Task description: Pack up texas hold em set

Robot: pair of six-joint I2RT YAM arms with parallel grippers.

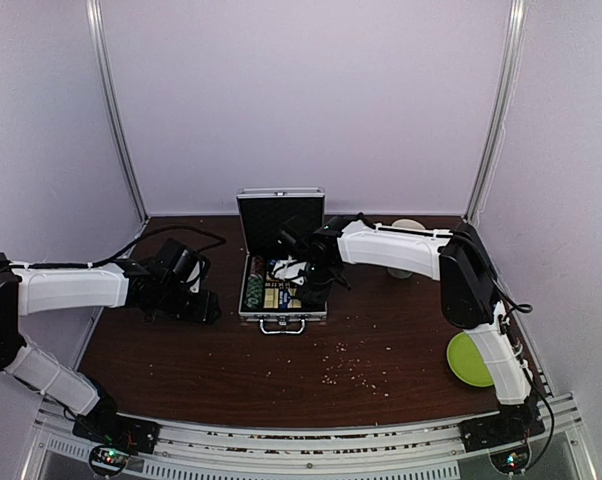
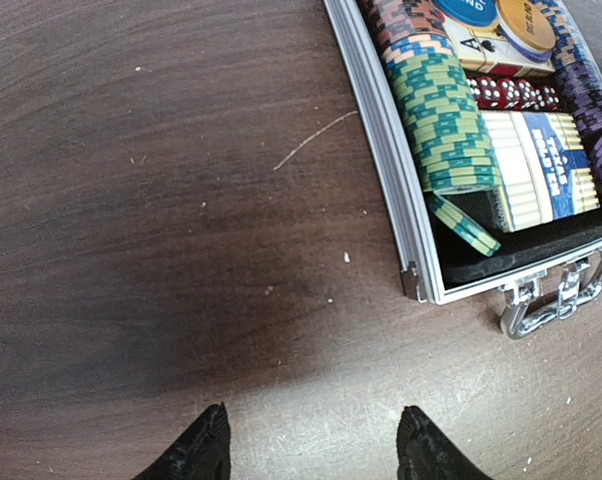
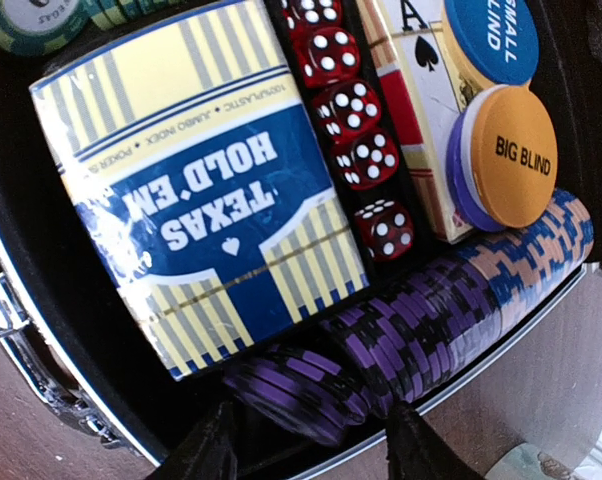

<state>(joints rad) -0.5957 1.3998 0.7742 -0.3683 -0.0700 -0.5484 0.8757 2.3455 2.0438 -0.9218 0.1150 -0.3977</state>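
The silver case (image 1: 249, 296) lies open at the table's middle with its lid (image 1: 280, 215) upright. In the right wrist view it holds the blue-cream card deck (image 3: 196, 190), red dice (image 3: 356, 140), an orange disc (image 3: 511, 155), a blue disc (image 3: 491, 35) and a row of purple chips (image 3: 451, 310). My right gripper (image 3: 316, 450) is open inside the case, its fingers either side of a few tilted purple chips (image 3: 301, 385). My left gripper (image 2: 316, 445) is open and empty above bare table, left of the case (image 2: 381, 130). Red, blue-orange and green chips (image 2: 441, 110) share the case's left slot.
A cream mug (image 1: 408, 228) stands behind the right arm. A lime green plate (image 1: 469, 358) lies at the right front. Crumbs (image 1: 351, 370) are scattered in front of the case. The case handle (image 2: 561, 295) points toward the arms. Two green chips lean loose.
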